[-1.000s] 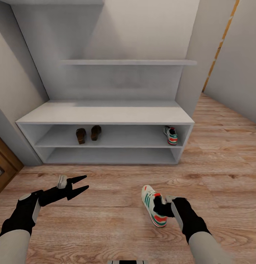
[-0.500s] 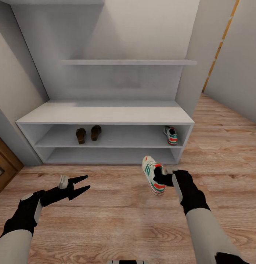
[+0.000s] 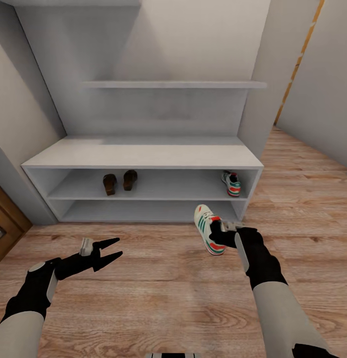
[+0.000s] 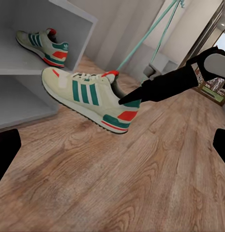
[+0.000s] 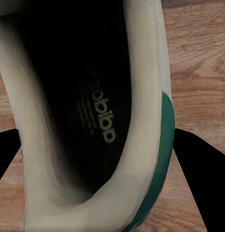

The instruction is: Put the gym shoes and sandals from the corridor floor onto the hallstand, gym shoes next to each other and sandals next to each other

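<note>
A white gym shoe (image 3: 207, 227) with green stripes hangs just above the corridor floor (image 3: 158, 288), in front of the hallstand's (image 3: 143, 154) right end. My right gripper (image 3: 219, 233) is shut on its heel collar, and the right wrist view looks down into the shoe (image 5: 93, 111) with a black finger on each side of it. The other gym shoe (image 3: 231, 183) stands on the hallstand's middle shelf at the far right. Two brown sandals (image 3: 119, 182) sit side by side on that shelf, left of centre. My left gripper (image 3: 109, 250) is open and empty over the floor; its wrist view shows the held shoe (image 4: 88, 99).
A brown wooden door (image 3: 6, 221) stands at the left edge. Grey walls flank the hallstand, and the plank floor runs on to the right past its end. An upper shelf (image 3: 173, 84) juts from the back panel.
My right gripper has carried the gym shoe up and forward toward the hallstand's right end. The left arm has barely shifted.
</note>
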Controlling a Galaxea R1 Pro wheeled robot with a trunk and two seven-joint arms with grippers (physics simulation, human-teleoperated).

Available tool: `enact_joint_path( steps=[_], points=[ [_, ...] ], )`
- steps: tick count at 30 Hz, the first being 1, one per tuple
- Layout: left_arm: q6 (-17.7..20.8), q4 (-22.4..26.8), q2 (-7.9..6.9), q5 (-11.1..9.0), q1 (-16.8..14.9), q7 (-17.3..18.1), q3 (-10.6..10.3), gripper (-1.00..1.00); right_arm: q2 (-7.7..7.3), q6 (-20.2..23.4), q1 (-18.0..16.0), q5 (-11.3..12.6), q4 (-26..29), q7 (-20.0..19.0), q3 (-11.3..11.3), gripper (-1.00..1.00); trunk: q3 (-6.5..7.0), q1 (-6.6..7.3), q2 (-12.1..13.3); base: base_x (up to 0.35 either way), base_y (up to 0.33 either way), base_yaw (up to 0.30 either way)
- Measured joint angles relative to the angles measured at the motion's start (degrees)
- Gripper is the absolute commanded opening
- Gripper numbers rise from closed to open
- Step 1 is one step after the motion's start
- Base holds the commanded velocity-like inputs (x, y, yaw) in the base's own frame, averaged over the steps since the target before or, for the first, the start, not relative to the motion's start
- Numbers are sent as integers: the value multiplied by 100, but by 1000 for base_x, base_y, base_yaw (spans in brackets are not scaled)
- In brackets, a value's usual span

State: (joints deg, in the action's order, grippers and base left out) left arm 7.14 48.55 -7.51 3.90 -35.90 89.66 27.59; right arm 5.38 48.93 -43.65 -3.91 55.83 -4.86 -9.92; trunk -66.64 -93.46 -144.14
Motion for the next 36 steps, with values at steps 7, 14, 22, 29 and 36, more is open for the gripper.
enact_joint_path(
  steps=[7,14,22,29,36],
  points=[
    [0,0,-1,0,-2,0,0,100,-8,-1206,0,10,-461,1,0,-100,0,0,0,0,0,0],
    [0,0,0,0,-1,0,0,100,-9,-1655,0,25,-769,5,1,-100,0,0,0,0,0,0],
    [0,0,18,-1,-1,0,-18,100,-9,-1664,-1,11,-824,9,-21,-100,0,3,0,102,0,0],
    [0,-3,418,0,-2,0,-851,100,-10,-1661,-1,1,-828,15,-25,-100,0,0,0,100,0,0],
    [0,-324,702,-2,-1,1,-1472,100,-9,-1660,1,2,-828,16,-48,-100,0,0,0,7,0,0]
  ],
)
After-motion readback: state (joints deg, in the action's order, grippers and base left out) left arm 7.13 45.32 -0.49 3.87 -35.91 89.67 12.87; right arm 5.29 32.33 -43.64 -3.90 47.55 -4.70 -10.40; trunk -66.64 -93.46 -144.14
